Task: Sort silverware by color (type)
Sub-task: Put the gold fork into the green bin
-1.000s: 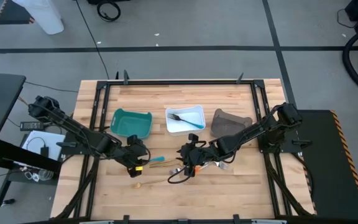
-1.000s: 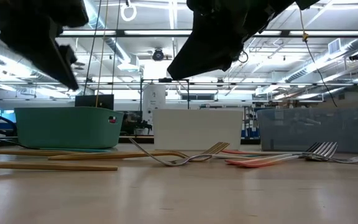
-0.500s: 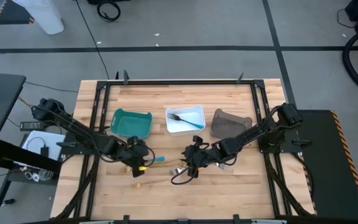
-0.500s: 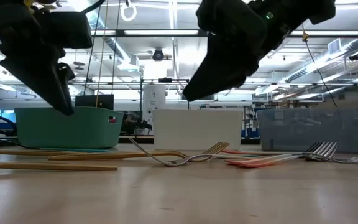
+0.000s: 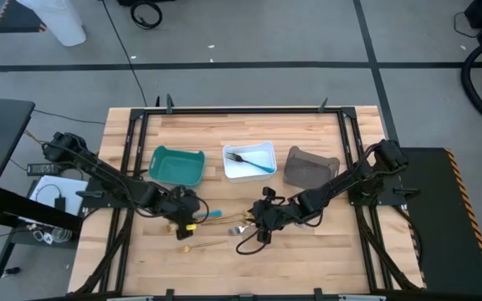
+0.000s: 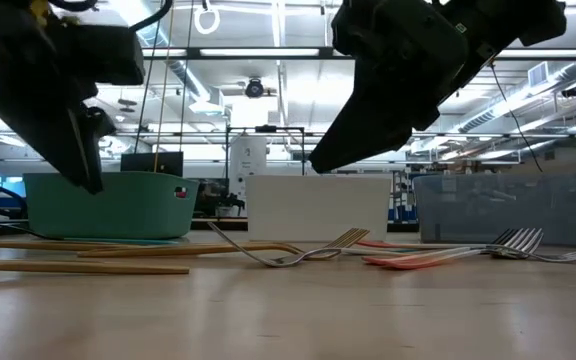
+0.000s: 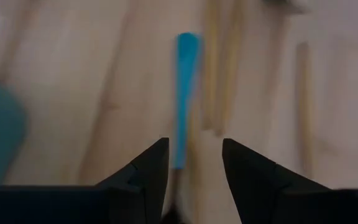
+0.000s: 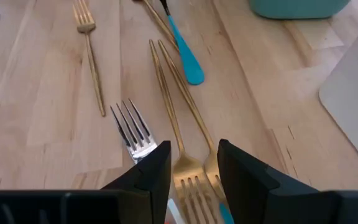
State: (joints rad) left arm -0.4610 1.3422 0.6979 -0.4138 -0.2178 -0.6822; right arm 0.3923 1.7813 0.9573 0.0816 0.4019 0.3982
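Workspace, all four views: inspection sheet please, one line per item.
Surface: wooden table, bare boards toward the back.
Job's things: blue-handled fork in white bin; teal bin and grey-brown bin look empty; gold forks, silver fork and blue-handled piece loose on the table.
Clutter: nothing seen.
Grippers: left gripper low over the blue handle, jaws open; right gripper above the gold forks, jaws apart, empty.
Cables: black cable loop under the right gripper.
Surroundings: grey floor, dark tape lines.

Glossy gold metal forks (image 8: 185, 168) and a smooth blue plastic handle (image 8: 185, 53) lie on matt wood table (image 8: 36, 155).
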